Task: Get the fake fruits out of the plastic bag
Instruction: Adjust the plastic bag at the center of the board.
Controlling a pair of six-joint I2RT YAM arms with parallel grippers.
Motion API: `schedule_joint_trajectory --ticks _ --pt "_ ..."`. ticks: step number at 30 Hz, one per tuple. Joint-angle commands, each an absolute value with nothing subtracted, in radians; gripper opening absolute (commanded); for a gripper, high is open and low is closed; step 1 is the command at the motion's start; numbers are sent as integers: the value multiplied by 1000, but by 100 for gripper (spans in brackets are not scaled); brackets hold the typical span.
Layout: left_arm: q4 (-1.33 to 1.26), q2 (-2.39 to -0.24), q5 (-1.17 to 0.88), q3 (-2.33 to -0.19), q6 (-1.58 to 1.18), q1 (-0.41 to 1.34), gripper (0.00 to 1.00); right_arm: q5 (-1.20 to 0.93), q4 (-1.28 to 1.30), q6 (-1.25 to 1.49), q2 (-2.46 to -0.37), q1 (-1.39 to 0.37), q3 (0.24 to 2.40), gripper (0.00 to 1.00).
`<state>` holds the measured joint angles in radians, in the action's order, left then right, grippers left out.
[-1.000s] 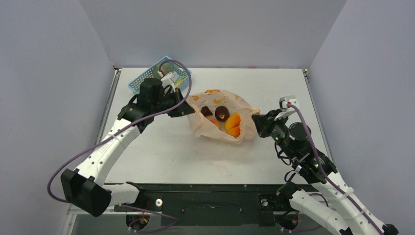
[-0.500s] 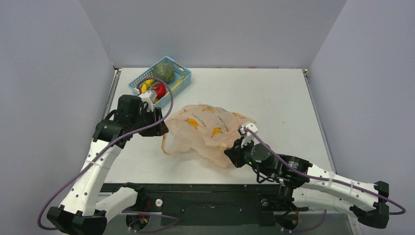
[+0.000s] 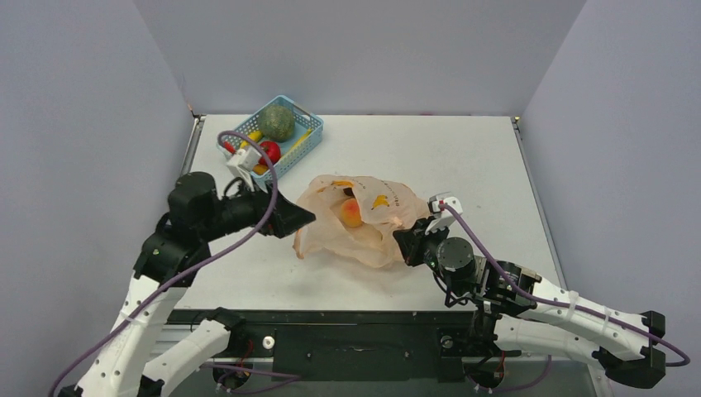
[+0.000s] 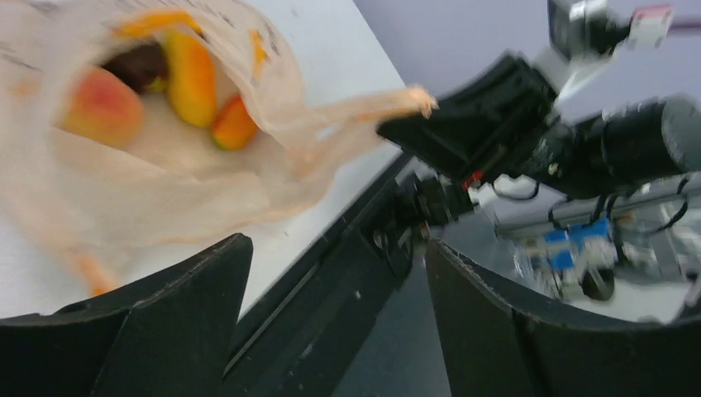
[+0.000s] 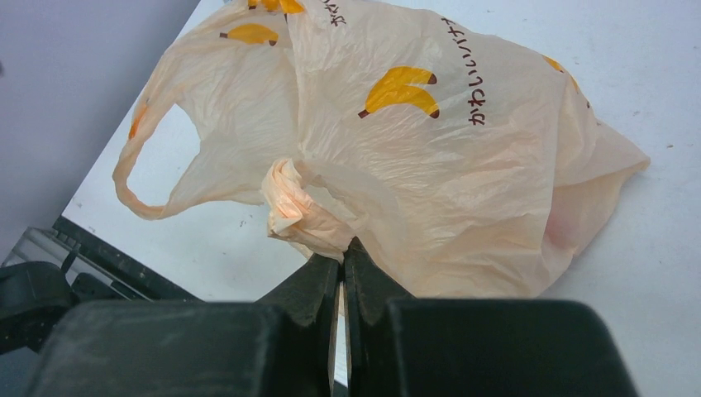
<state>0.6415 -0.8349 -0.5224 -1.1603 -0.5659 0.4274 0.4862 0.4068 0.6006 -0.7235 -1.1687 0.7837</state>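
Left end effector [image 3: 299, 220], jaws spread wide and empty, sits at 9 o'clock of the plastic bag [image 3: 364, 240] mid-worktop [image 3: 463, 157]. The fake fruits [image 3: 351, 213] show inside its open mouth. At the bag's 4 o'clock, the right end effector [image 3: 411, 246] is clamped tight on a fold. Likely step: reaching in, which calls for closing on one fruit without snagging film

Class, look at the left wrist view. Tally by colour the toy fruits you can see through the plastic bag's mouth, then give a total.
Peach-pink fruit: 1
Yellow-orange fruit: 1
Orange fruit: 1
Dark maroon fruit: 1
Total visible in the plastic bag: 4
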Motion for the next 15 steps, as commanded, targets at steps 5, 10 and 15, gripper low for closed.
schedule_joint_trajectory --ticks 5,10,15 --pt "228 -1042 21 -1038 -569 1012 64 561 412 632 -698 -1177 837 0" --pt "12 -1121 221 -876 -568 1052 58 590 436 638 -654 -1176 820 0" --pt "-188 -1163 343 -748 -564 1051 52 635 475 632 -613 -1174 805 0"
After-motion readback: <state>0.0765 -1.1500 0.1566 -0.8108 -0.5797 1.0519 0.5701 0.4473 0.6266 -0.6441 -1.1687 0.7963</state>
